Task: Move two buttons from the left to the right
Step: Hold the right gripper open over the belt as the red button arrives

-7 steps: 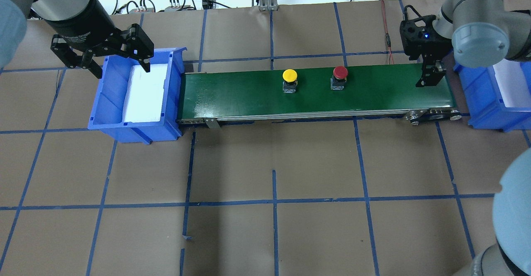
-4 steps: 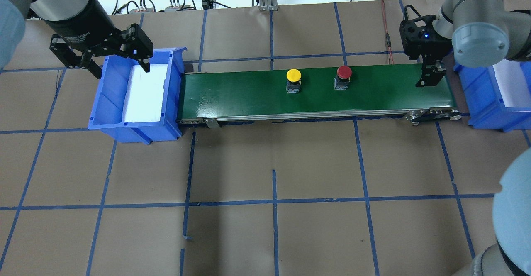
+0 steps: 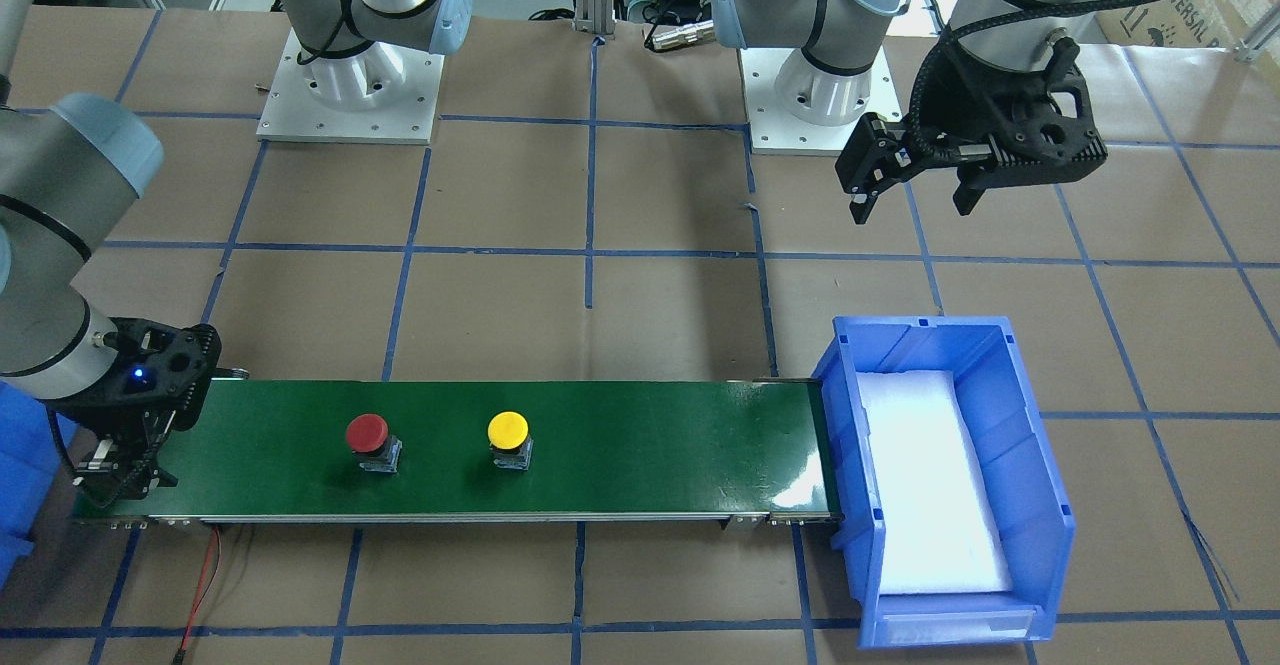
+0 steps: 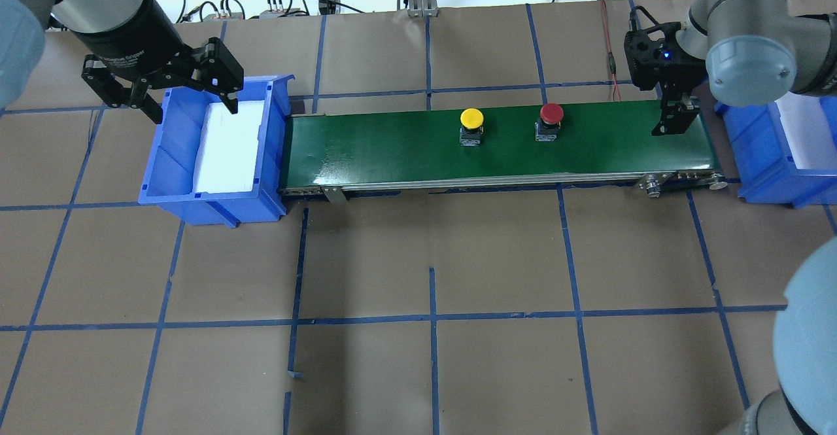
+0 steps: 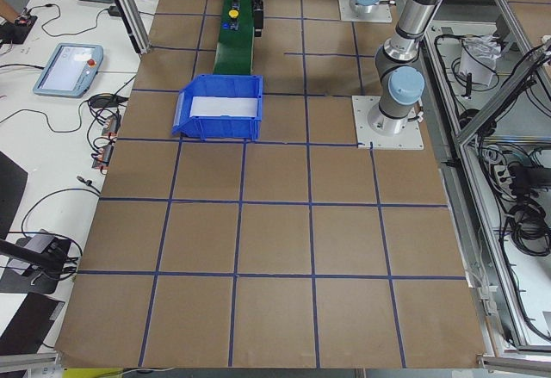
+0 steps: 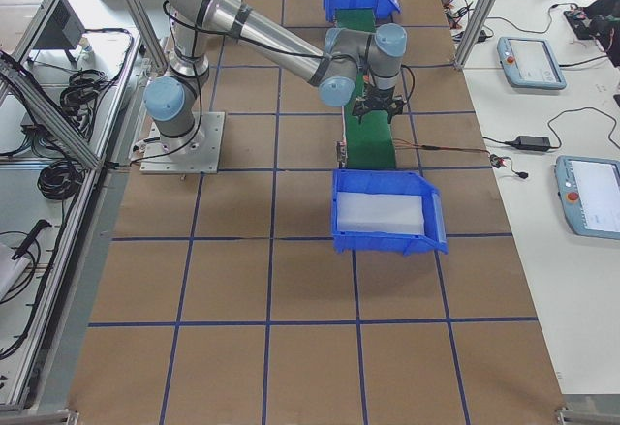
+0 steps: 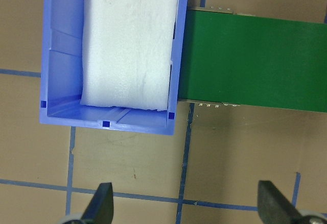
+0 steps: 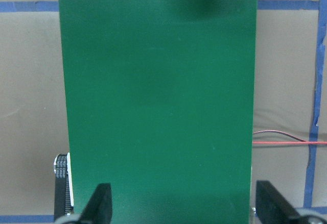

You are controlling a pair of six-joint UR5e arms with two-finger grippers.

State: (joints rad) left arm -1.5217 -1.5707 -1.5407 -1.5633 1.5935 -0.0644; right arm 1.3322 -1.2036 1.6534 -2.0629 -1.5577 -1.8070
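Overhead exterior: yellow button (image 4: 471, 119) and red button (image 4: 551, 114) stand upright on green belt (image 4: 392, 147), apart from each other, red one nearer the belt's right end. Left gripper (image 4: 191, 109) hangs above the table near left blue bin (image 4: 171, 160), jaws wide, holding nothing. Right gripper (image 4: 672, 122) sits over the belt's right end, fingers spread wide, empty

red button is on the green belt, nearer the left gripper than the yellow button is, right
No. The red button stands on the green belt nearer the right gripper, not the left gripper. The yellow button is the one closer to the left. The overhead exterior view shows it.
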